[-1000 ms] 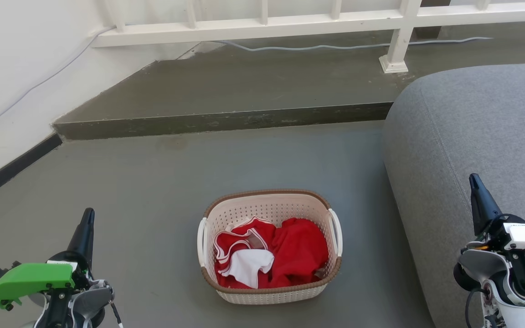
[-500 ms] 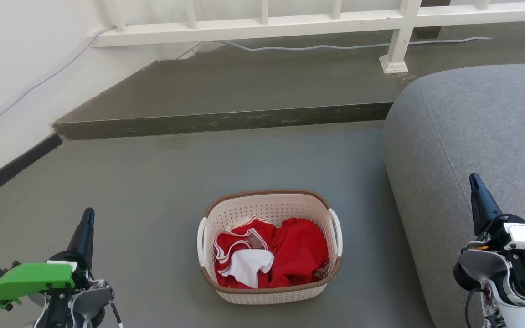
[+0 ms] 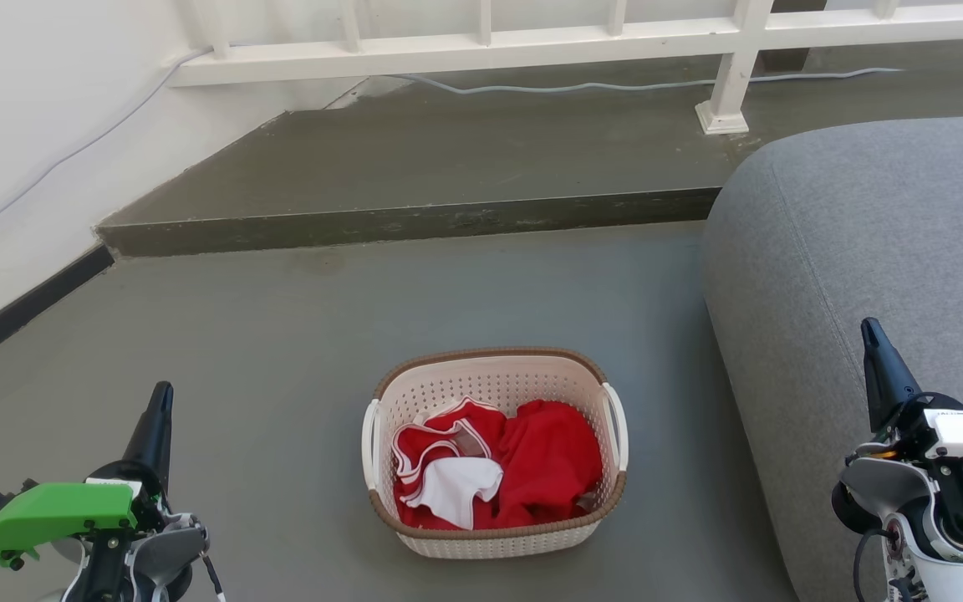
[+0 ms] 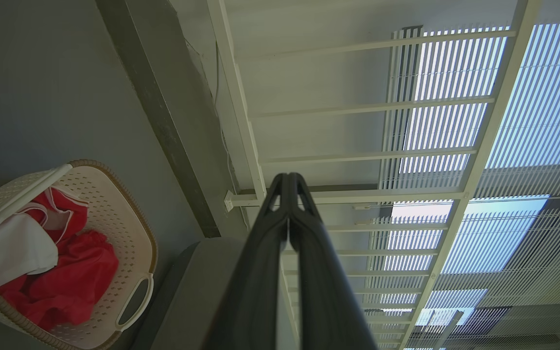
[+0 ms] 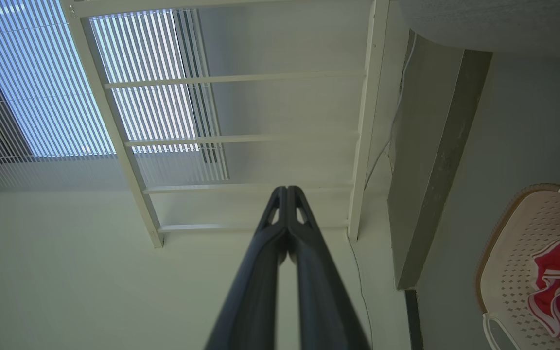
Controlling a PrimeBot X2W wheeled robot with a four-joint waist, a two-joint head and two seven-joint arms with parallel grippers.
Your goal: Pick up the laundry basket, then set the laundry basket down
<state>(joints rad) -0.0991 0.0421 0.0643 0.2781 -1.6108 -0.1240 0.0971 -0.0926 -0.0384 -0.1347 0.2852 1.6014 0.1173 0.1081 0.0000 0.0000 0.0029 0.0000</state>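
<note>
The laundry basket [image 3: 490,380], lower centre, looks light and stiff; we would take its side handles [image 3: 618,436]. Our left gripper [image 3: 161,395] and right gripper [image 3: 870,333] sit pinched together, empty.

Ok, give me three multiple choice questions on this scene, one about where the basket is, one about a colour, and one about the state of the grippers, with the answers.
1. Where does the laundry basket stand?
A) on the grey sofa
B) on the floor
C) on the raised step

2. What colour is most of the clothing in it?
A) blue
B) red
C) green

3. How are the left gripper and the right gripper?
A) both shut, holding nothing
B) both wide open
C) left clamped on a handle

Answers:
1. B, its base rests on the grey floor.
2. B, red fabric with some white lies in it.
3. A, both wrist views show the tips pressed together, clear of the basket.
</note>
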